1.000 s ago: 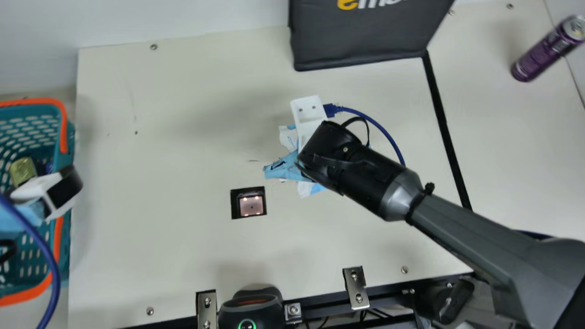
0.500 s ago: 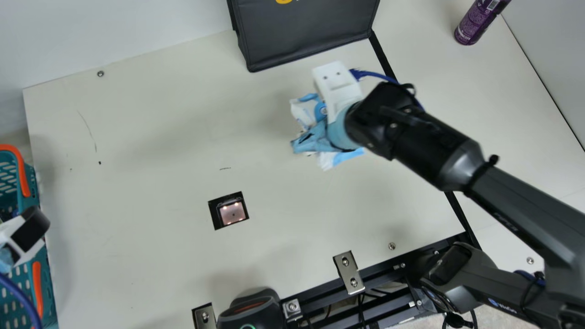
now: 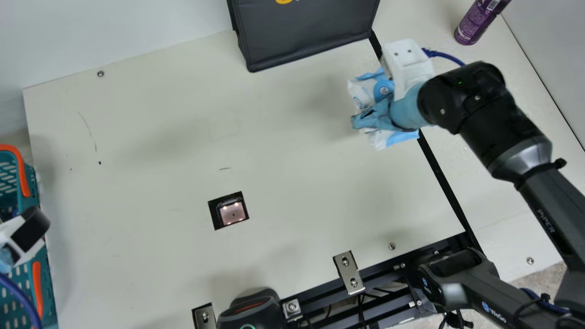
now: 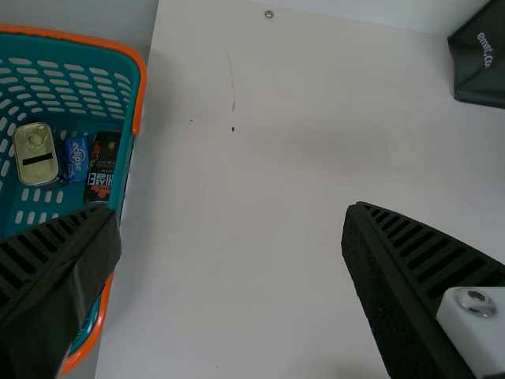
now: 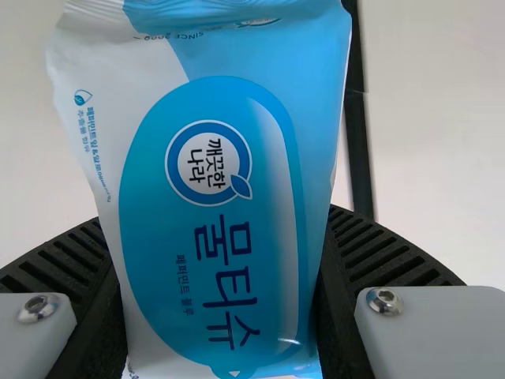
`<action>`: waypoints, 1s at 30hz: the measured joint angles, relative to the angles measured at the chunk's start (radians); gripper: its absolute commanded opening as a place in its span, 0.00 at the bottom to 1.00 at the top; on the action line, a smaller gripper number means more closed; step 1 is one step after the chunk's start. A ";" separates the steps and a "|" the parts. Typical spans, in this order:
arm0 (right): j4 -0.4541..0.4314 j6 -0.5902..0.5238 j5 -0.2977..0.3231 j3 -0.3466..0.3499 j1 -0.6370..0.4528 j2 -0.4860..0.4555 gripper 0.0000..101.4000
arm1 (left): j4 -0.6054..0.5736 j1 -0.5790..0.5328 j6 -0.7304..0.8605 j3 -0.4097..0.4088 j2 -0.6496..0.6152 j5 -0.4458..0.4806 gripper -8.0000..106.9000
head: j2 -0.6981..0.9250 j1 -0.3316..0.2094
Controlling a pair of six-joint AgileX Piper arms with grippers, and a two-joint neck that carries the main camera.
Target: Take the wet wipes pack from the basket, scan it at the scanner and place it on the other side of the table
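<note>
In the main view my right gripper is at the upper right, above the black strip, holding the blue and white wet wipes pack. The right wrist view shows the wet wipes pack squeezed between both ribbed fingers of the right gripper, its printed face toward the camera. My left gripper's white and black body is at the left edge over the basket. In the left wrist view, the left gripper stands open, fingers wide apart, beside the basket. The scanner window is lit in the tabletop.
A dark box-shaped bag stands at the table's back, and a purple can is at the far right. A gold can and small packs lie in the basket. A black device sits at the front edge.
The camera has turned. My right arm has carried the wet wipes pack rightward and toward the back, from right of the scanner to the black strip.
</note>
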 measured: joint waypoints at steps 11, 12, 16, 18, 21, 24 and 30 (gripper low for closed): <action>0.042 -0.231 -0.049 -0.054 -0.212 0.106 0.00 | 0.000 0.000 0.000 0.000 0.000 0.000 0.85 | 0.000 0.000; 0.042 -0.251 -0.053 -0.063 -0.225 0.120 0.00 | 0.000 0.000 0.000 0.000 0.000 0.000 0.85 | 0.000 0.000; 0.043 -0.313 -0.071 -0.102 -0.265 0.180 0.00 | 0.000 0.000 0.000 0.000 0.000 0.000 0.85 | 0.000 0.000; 0.043 -0.336 -0.080 -0.121 -0.282 0.212 0.00 | 0.000 0.000 0.000 0.000 0.000 0.000 0.85 | 0.000 0.000; 0.038 -0.364 -0.085 -0.151 -0.300 0.258 0.00 | 0.000 0.000 0.000 0.000 0.000 0.000 0.85 | 0.000 0.000; 0.032 -0.388 -0.096 -0.187 -0.312 0.303 0.00 | 0.000 0.000 0.000 0.000 0.000 0.000 0.85 | 0.000 0.000; 0.023 -0.435 -0.107 -0.257 -0.335 0.390 0.00 | 0.000 0.000 0.000 0.000 0.000 0.000 0.85 | 0.000 0.000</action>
